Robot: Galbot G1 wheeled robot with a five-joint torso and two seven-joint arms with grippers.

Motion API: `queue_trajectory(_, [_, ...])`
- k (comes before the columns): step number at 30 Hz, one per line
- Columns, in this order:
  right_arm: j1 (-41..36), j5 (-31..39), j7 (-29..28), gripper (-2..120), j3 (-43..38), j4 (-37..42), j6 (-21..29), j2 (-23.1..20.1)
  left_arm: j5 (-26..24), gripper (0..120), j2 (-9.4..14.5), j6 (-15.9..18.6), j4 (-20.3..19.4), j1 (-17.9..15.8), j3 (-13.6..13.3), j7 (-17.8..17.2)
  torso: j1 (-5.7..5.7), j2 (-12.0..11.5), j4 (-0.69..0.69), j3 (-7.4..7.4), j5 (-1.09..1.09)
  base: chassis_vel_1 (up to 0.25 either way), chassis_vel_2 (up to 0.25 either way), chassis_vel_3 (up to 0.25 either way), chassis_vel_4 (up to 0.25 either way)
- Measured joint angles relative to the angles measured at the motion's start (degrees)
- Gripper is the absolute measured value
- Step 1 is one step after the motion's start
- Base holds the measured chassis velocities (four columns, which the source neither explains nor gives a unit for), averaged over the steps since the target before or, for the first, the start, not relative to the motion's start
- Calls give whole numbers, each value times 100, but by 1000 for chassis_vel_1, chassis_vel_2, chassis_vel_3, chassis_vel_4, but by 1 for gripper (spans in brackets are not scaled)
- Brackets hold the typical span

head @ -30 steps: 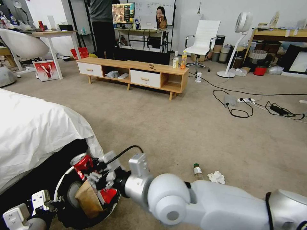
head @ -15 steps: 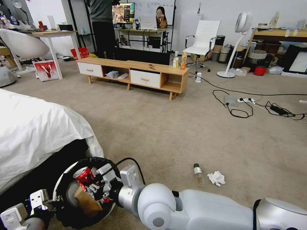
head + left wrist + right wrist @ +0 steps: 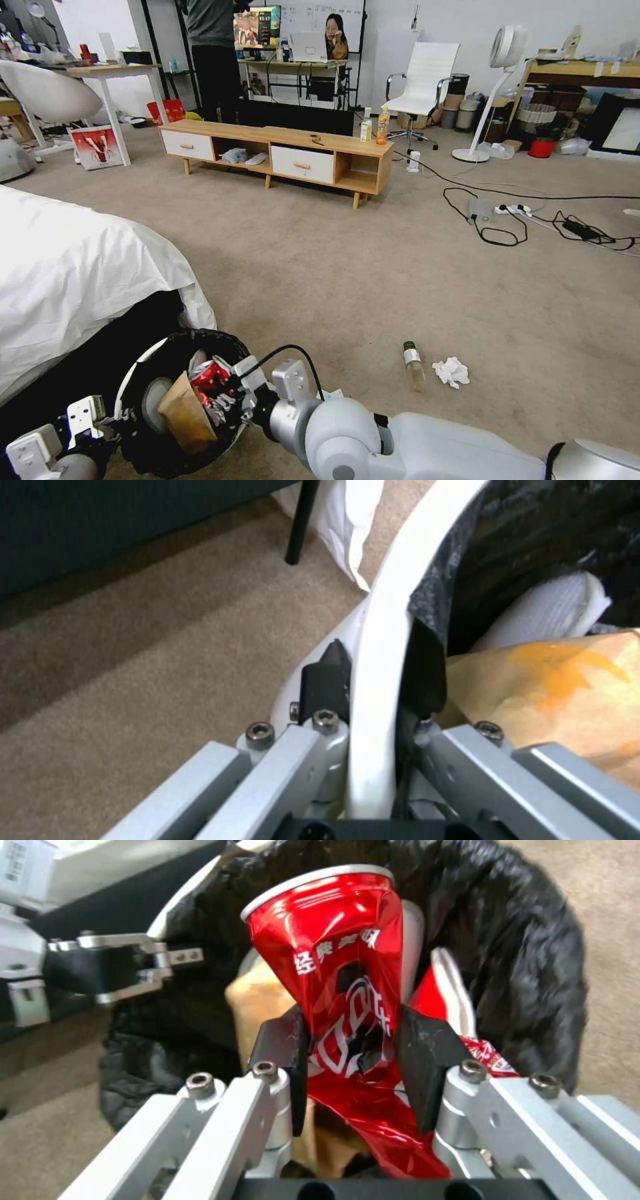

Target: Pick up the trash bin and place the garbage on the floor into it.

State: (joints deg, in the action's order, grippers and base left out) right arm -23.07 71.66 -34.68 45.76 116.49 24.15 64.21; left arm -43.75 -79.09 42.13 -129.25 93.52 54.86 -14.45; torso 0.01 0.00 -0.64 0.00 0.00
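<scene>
The trash bin (image 3: 200, 339), white with a black bag over its rim, hangs tilted at the lower left beside the bed. My left gripper (image 3: 87, 419) is shut on its white rim (image 3: 373, 630). Over the bin's mouth, my right gripper (image 3: 353, 1060) is shut on the crushed red can (image 3: 333, 965), also seen at the can (image 3: 212, 375). Inside the bin lie a brown cardboard piece (image 3: 183, 413), a red-white snack packet (image 3: 447, 995) and a white tissue (image 3: 547, 615). On the floor (image 3: 373, 280) to the right lie a small clear green-capped bottle (image 3: 413, 363) and a white tissue (image 3: 451, 371).
A bed with a white sheet (image 3: 67, 267) fills the left side, close against the bin. A low wooden cabinet (image 3: 280, 153) stands farther back. Cables and a power strip (image 3: 520, 213) lie on the carpet at the right. Open carpet spreads between them.
My right gripper has carried the red can down from above the bin's rim into its mouth. The left gripper and the bin have stayed put.
</scene>
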Motion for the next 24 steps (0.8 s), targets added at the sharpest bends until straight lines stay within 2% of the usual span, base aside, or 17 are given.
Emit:
queue_trajectory(5, [-117, -105, 22, 31, -21, -11, -3, -109, 15, 1, -21, 1, 8, 5, -26, 25, 0, 0, 0, 0, 0, 0, 0, 0, 0])
queue_trajectory(7, [-151, -153, 13, 44, -57, -18, 2, -180, 53, 1, -28, 1, 13, 17, -15, -7, 0, 0, 1, 0, 0, 0, 0, 0, 0])
queue_trajectory(8, [-151, -153, 13, 44, -57, -18, 2, -180, 53, 1, -28, 1, 13, 17, -15, -7, 0, 0, 1, 0, 0, 0, 0, 0, 0])
queue_trajectory(10, [-135, -166, 26, 56, -76, -10, 16, -184, 58, 1, -37, 0, 13, 22, -20, -4, 0, 0, 0, 0, -1, 0, 0, 0, 0])
queue_trajectory(11, [-135, -166, 26, 56, -76, -10, 16, -184, 58, 1, -37, 0, 13, 22, -20, -4, 0, 0, 0, 0, -1, 0, 0, 0, 0])
queue_trajectory(13, [-83, -155, 35, 66, -81, -13, 29, -116, 60, 1, -40, -1, 15, 19, -20, 1, 0, 0, 1, 0, 0, 0, 0, 0, 0])
queue_trajectory(16, [-52, -147, 38, 72, -83, -31, 36, -75, 64, 1, -46, -1, 30, 18, -22, 10, 0, 0, 1, 0, 0, 0, 0, 0, 0])
queue_trajectory(18, [-4, -135, 41, 84, -90, -44, 43, -10, 73, 1, -55, -1, 45, 18, -32, 24, 0, 0, 0, 0, 0, 0, 0, 0, 0])
queue_trajectory(19, [-4, -135, 41, 84, -90, -44, 43, -10, 73, 1, -55, -1, 45, 18, -32, 24, 0, 0, 0, 0, 0, 0, 0, 0, 0])
queue_trajectory(21, [78, -122, 33, 99, -102, -66, 45, 124, 84, 1, -62, -2, 78, 5, -39, 29, 0, 0, 1, 0, 0, 0, 0, 0, 0])
queue_trajectory(24, [144, -123, 31, 100, -196, -12, 45, 151, 89, 1, -56, -2, 114, 5, -37, 36, 0, 0, 1, 0, 0, 0, 0, 0, 0])
